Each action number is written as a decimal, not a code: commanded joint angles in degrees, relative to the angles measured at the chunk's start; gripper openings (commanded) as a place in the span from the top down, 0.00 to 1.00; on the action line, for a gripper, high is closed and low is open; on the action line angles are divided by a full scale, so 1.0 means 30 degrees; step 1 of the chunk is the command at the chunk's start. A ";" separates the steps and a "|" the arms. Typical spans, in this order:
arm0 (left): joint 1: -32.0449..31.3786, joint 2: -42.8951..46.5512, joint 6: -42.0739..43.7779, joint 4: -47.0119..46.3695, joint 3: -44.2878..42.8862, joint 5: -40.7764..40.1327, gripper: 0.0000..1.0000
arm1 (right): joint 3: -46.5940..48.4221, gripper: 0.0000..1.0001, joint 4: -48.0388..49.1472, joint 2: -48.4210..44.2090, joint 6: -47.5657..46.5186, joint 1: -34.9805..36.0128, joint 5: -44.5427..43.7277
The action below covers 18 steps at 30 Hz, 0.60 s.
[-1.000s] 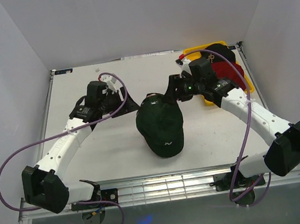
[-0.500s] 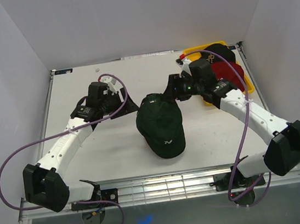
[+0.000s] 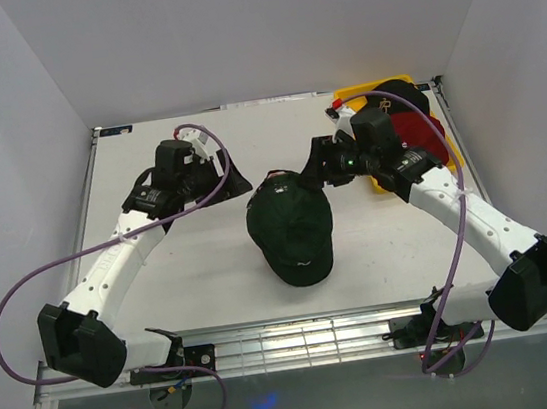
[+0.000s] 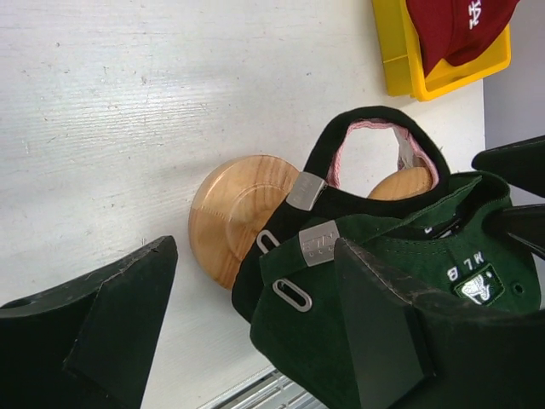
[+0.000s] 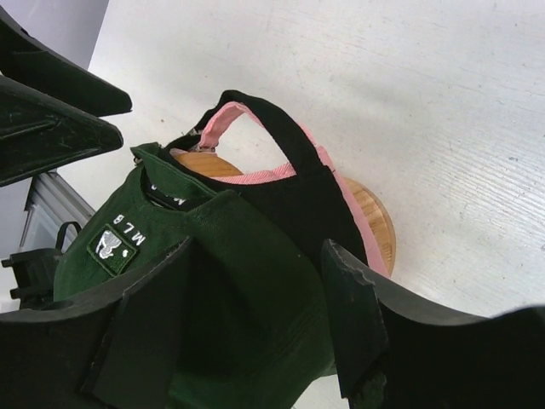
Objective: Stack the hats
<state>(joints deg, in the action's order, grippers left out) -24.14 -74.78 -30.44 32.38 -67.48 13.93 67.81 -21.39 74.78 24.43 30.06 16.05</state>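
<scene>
The yellow bin [image 3: 352, 94] holds a red cap [image 3: 421, 135] and a black cap [image 3: 398, 89]. The left gripper [image 3: 237, 181] and right gripper [image 3: 312, 166] both gape beside the green cap [image 3: 292, 227].

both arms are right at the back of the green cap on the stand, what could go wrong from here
1. The right gripper is open with the dark green cap's rear fabric between its fingers. Pulling back could snag it and drag the cap off the wooden stand.
2. The black strap of the cap underneath pokes out behind, so the stack looks uneven and may tilt.
3. The left gripper, also open, sits close to the metal buckle and might catch it.
</scene>
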 commanded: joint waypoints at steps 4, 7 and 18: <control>-0.0068 0.0670 0.0535 0.0310 -0.1089 0.0042 0.14 | 0.1009 0.34 0.0361 -0.0846 -0.0407 -0.0002 0.0479; -0.0068 0.0524 0.0857 0.0368 -0.1528 0.0130 0.14 | 0.1097 0.34 0.0771 -0.0759 -0.0407 0.0027 0.0654; -0.0068 -0.0472 0.2644 0.0046 -0.2320 0.1360 0.14 | 0.2298 0.42 0.0830 0.1027 -0.0642 0.0027 0.0947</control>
<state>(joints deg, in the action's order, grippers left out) -24.12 -75.99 -25.04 32.84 -72.79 15.59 71.94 -20.75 76.95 23.42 30.06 17.69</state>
